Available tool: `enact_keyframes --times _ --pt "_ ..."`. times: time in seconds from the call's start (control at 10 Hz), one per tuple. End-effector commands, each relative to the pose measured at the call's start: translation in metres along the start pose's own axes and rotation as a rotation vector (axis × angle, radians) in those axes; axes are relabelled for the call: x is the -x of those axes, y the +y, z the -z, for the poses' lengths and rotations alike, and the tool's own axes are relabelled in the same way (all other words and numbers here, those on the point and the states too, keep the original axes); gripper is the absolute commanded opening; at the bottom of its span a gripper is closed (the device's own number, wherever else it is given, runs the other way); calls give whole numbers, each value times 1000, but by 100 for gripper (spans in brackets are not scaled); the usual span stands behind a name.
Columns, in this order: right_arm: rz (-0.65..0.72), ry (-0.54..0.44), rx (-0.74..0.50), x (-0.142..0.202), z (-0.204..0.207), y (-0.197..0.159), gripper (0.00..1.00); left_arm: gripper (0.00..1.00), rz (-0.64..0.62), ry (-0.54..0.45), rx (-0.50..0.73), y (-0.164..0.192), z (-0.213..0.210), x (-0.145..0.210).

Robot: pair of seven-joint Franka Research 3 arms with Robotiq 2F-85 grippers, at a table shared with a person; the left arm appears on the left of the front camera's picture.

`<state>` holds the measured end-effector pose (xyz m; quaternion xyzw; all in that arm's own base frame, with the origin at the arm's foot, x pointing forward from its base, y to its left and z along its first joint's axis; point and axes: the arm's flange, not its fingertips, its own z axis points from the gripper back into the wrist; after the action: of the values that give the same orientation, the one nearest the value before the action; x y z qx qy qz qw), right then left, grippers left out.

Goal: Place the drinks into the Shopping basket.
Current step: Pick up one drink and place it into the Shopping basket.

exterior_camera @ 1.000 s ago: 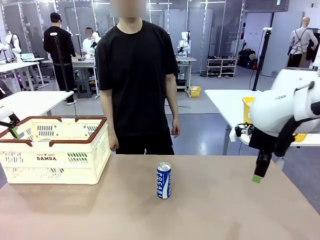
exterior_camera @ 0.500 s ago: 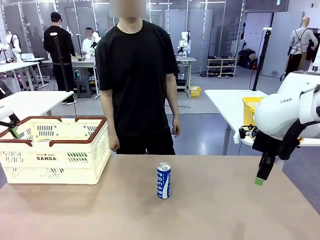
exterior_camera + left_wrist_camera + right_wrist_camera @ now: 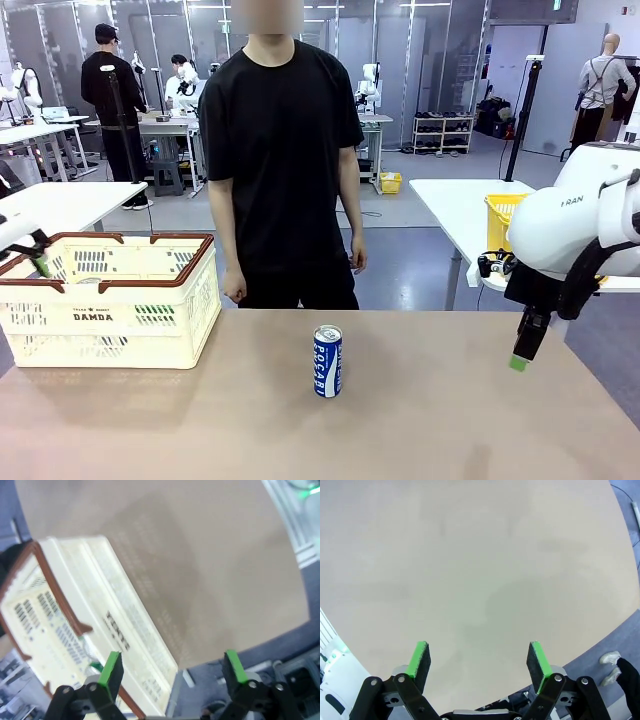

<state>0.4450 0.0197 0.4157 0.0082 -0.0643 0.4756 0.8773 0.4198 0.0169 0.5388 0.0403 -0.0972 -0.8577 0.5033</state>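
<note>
One blue and white drink can (image 3: 327, 361) stands upright at the middle of the tan table. At the table's left end sits the cream Shopping basket (image 3: 110, 322) with a reddish-brown rim; bits of green show through its slots, too hidden to name. My left gripper (image 3: 35, 262) hangs open at the basket's far left edge; from its wrist, the left gripper (image 3: 172, 669) looks down past the basket's wall (image 3: 125, 625). My right gripper (image 3: 519, 350) hovers open over the table's right side, well right of the can. The right gripper (image 3: 479, 662) holds nothing above bare tabletop.
A person in a black shirt (image 3: 280, 140) stands at the far edge behind the can, hands down at the sides. A yellow mesh basket (image 3: 497, 218) sits on another table behind my right arm. Bare tabletop (image 3: 440, 420) lies between can and right gripper.
My right arm drew back a little to the right, then held still. The person shifted slightly to the right. The can and basket have not moved.
</note>
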Motion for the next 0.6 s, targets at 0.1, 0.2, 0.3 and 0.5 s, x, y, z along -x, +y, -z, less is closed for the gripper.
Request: enact_keyframes --times 0.1,0.2,0.3,0.5 --pt "-2 4 -1 0 -1 0 97 100 -37 -61 29 50 26 -96" --pt "-2 4 -1 0 -1 0 97 100 -31 -80 39 69 36 -127" --pt "-2 4 -1 0 -1 0 97 100 -26 -84 34 89 46 -156" --pt "-2 4 -1 0 -1 0 97 100 -56 -74 45 132 69 -206"
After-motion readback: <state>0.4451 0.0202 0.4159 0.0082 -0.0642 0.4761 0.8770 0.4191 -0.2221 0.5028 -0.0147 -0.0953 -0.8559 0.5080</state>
